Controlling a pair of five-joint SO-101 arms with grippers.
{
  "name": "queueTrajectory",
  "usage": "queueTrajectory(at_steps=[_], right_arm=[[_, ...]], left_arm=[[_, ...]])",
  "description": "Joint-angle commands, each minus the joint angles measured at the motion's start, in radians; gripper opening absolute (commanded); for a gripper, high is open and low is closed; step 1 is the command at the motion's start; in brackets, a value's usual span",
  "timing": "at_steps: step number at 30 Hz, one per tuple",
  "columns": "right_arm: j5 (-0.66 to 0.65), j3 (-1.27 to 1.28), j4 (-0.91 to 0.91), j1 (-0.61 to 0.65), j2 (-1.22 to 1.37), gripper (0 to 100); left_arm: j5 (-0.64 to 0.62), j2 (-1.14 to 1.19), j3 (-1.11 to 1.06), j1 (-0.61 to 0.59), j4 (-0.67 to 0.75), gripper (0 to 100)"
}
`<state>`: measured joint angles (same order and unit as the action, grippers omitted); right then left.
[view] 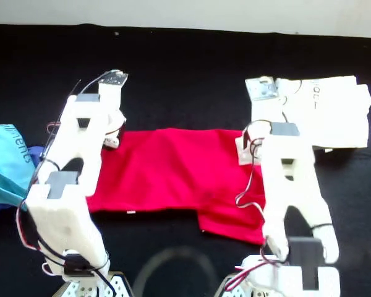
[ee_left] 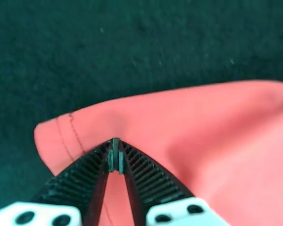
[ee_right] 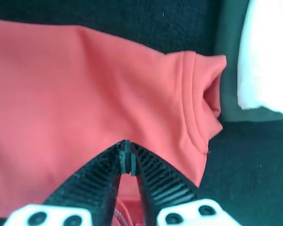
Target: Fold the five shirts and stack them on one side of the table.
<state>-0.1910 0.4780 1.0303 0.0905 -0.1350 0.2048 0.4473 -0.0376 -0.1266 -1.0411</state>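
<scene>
A red shirt (view: 173, 176) lies spread across the middle of the black table, partly folded, with a flap hanging toward the front right. My left gripper (ee_left: 114, 160) is shut on the shirt's far left corner, close to its stitched hem (ee_left: 68, 129); in the high view the left gripper (view: 111, 139) sits at that corner. My right gripper (ee_right: 128, 161) is shut on the red cloth beside the ribbed sleeve cuff (ee_right: 198, 108), and the high view puts the right gripper (view: 244, 148) at the shirt's far right edge. A folded white shirt (view: 324, 111) lies at the far right.
A crumpled light blue shirt (view: 6, 164) sits at the table's left edge. The white shirt (ee_right: 266, 52) lies just beyond the red cuff. Black table cloth (view: 185, 74) runs bare along the far side.
</scene>
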Motion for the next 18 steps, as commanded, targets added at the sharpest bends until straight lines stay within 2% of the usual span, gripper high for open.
queueTrajectory(at_steps=[1,7,10,14,18], right_arm=[[0.003,-0.050,-0.093,-0.008,0.082,0.7],[0.002,-0.064,-0.188,-0.038,0.214,0.7],[0.002,-0.108,-0.186,-0.062,0.255,0.7],[0.002,-0.136,-0.185,-0.065,0.285,0.7],[0.002,-0.137,-0.188,-0.065,0.283,0.7]], left_arm=[[-0.046,0.073,0.120,-0.007,0.012,1],[-0.057,0.199,0.294,-0.024,-0.028,1],[-0.058,0.237,0.363,-0.030,-0.077,1],[-0.140,0.262,0.440,-0.056,-0.118,1],[-0.147,0.271,0.493,-0.061,-0.137,1]])
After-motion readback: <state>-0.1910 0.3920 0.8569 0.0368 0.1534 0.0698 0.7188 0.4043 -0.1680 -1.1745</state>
